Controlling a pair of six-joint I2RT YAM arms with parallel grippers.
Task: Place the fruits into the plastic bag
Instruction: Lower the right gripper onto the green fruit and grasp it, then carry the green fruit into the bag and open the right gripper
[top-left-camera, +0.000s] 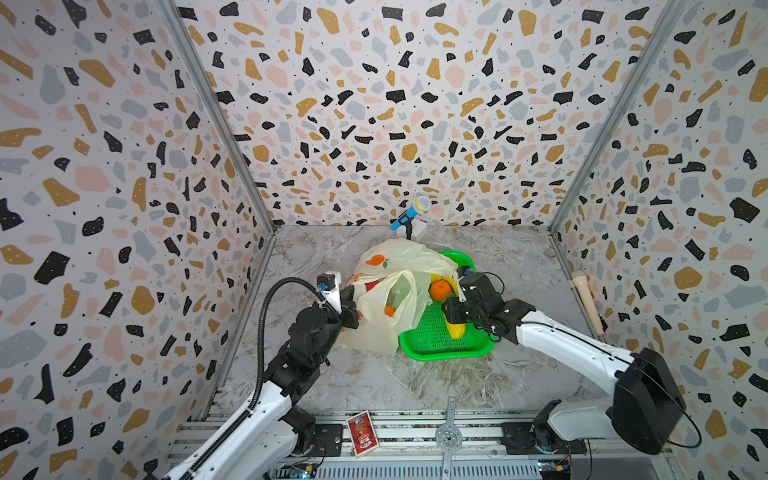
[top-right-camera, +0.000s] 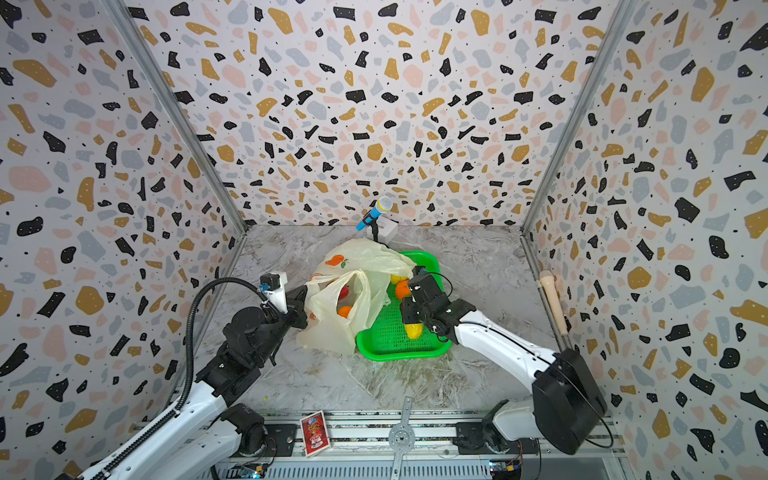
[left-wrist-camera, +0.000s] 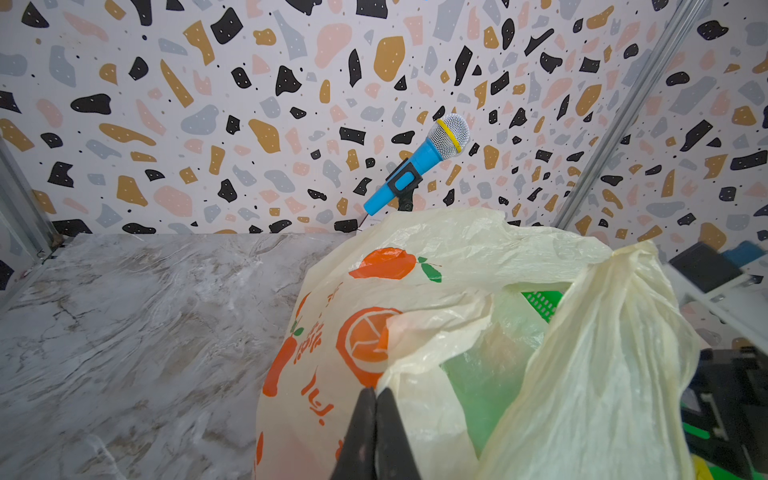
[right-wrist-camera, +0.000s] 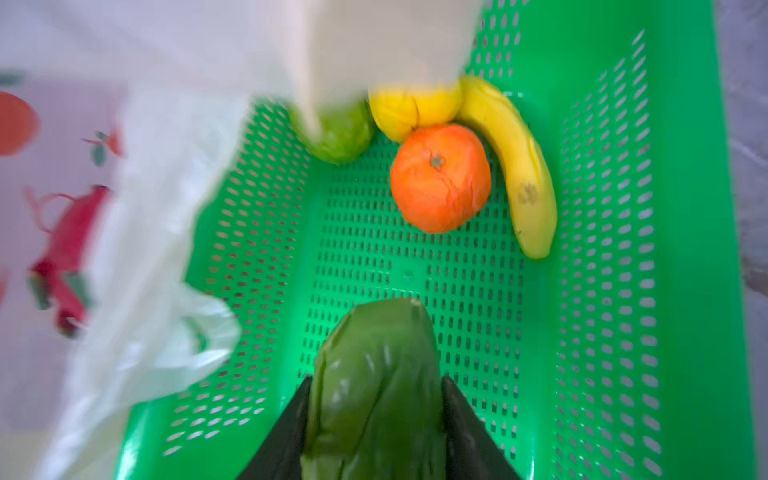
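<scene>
The plastic bag stands open left of the green basket. My left gripper is shut on the bag's near rim. Inside the bag are only prints of an orange and a red fruit. My right gripper is shut on the yellow-green mango, low over the basket floor. Ahead of it in the basket lie an orange, a banana, a lemon and a bumpy green fruit, partly under the bag.
A blue toy microphone stands on a stand at the back wall behind the bag. A cream handle-shaped object lies along the right wall. A red card rests on the front rail.
</scene>
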